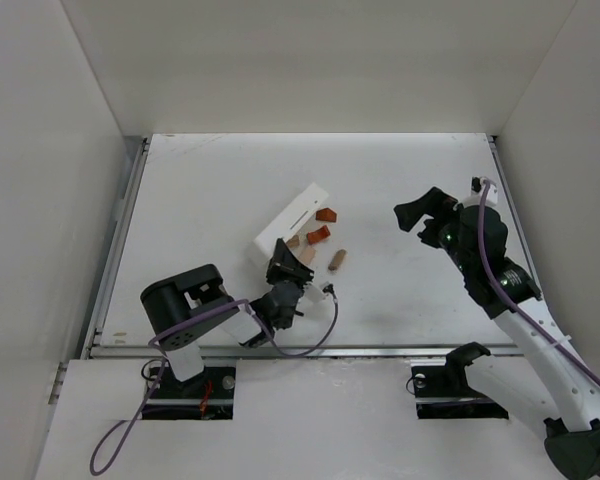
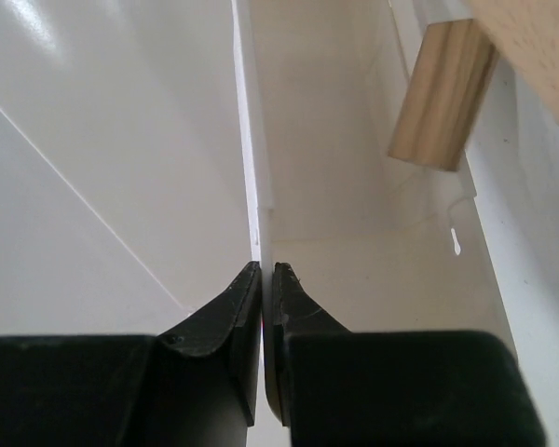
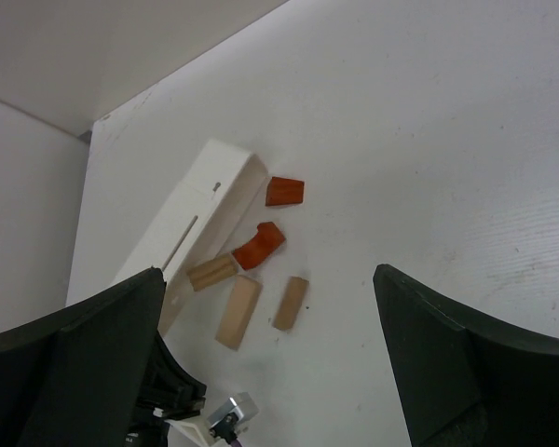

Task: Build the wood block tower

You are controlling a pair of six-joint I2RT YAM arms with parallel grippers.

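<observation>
Clenched on the wall of the long white oblong tray (image 1: 292, 213) toward the near edge of the surface (image 1: 410, 295), the left hand (image 2: 263, 272) holds it, the right hand (image 1: 426, 210) hangs spread by the right edge, and the wood block tower (image 3: 238, 312) is unbuilt, its tan and orange-red pieces loose beside the tray.

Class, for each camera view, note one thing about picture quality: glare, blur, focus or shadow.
Left wrist: glare top left, white tray sharp, tan block soft. Right wrist: right end effector dark, soft-edged; loose blocks crisp. Top external: flat, even light, faint shadows.
</observation>
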